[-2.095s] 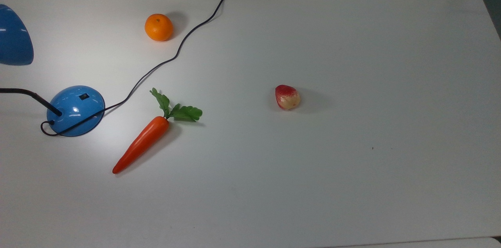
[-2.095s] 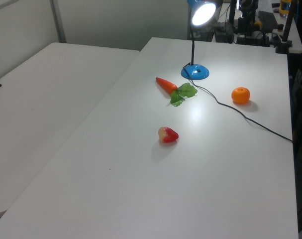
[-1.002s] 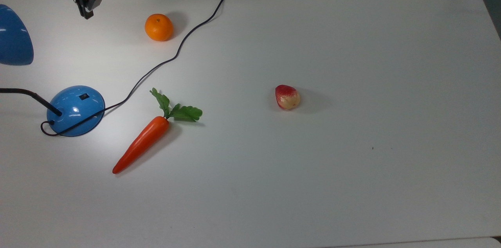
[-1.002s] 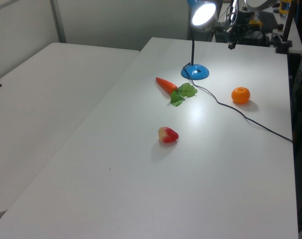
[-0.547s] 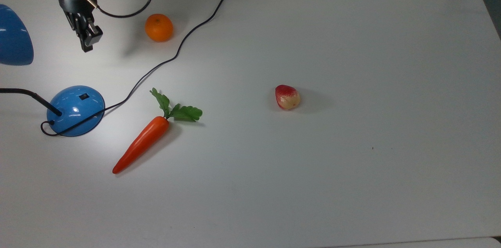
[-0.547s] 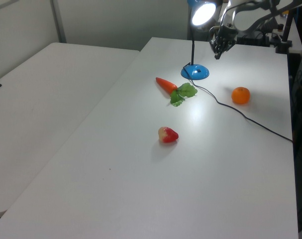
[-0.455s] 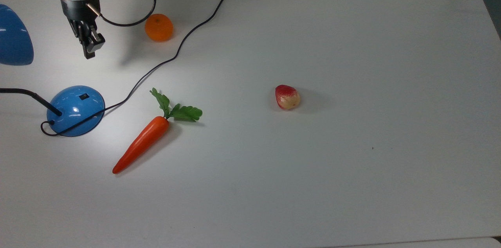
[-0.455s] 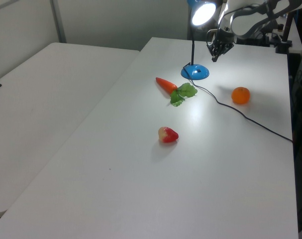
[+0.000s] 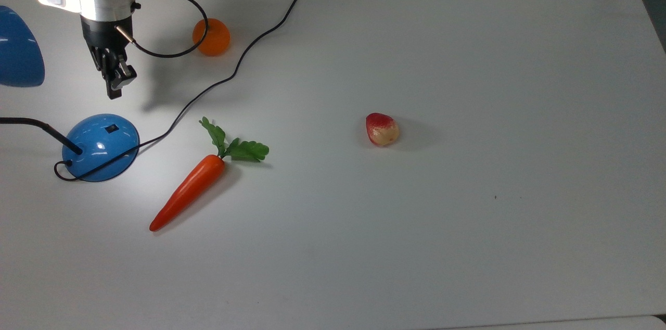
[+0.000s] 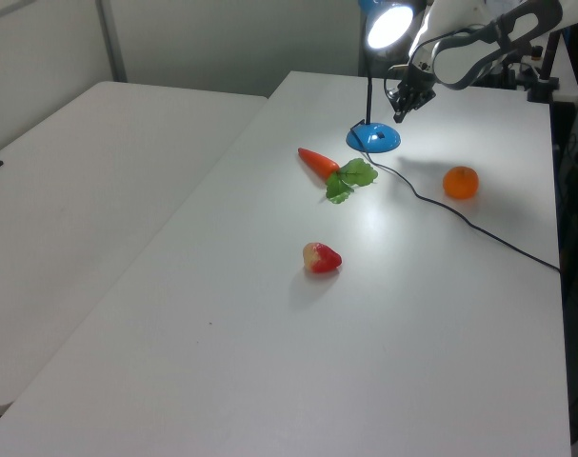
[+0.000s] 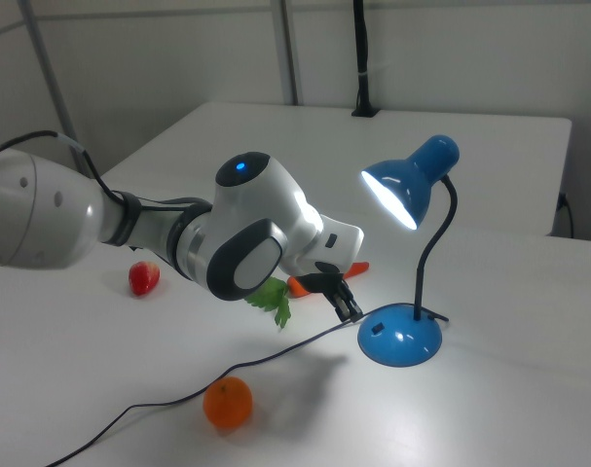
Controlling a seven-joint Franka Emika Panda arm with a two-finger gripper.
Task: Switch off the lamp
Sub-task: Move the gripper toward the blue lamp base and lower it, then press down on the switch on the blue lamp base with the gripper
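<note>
The blue lamp is lit. Its dome base (image 9: 100, 147) sits at the top view's left, with a small black switch (image 9: 111, 129) on top and the blue shade (image 9: 18, 56) further left. The shade (image 11: 412, 185) glows over the base (image 11: 400, 337) in the right view, and it shines above the base (image 10: 373, 139) in the left view. My gripper (image 9: 114, 91) hangs shut and empty a short way above the base's switch side, not touching it. It also appears as the gripper (image 11: 351, 310) just left of the base, and the gripper (image 10: 399, 116) beside the neck.
The lamp's black cord (image 9: 239, 64) snakes from the base across the white table (image 9: 468, 215) to its far edge. An orange (image 9: 210, 37) lies behind my arm's cable, a toy carrot (image 9: 190, 190) lies right of the base, and a red fruit (image 9: 382, 129) sits mid-table.
My arm came into view from the top view's upper left, and the gripper has moved steadily down toward the lamp base. The lamp stays lit.
</note>
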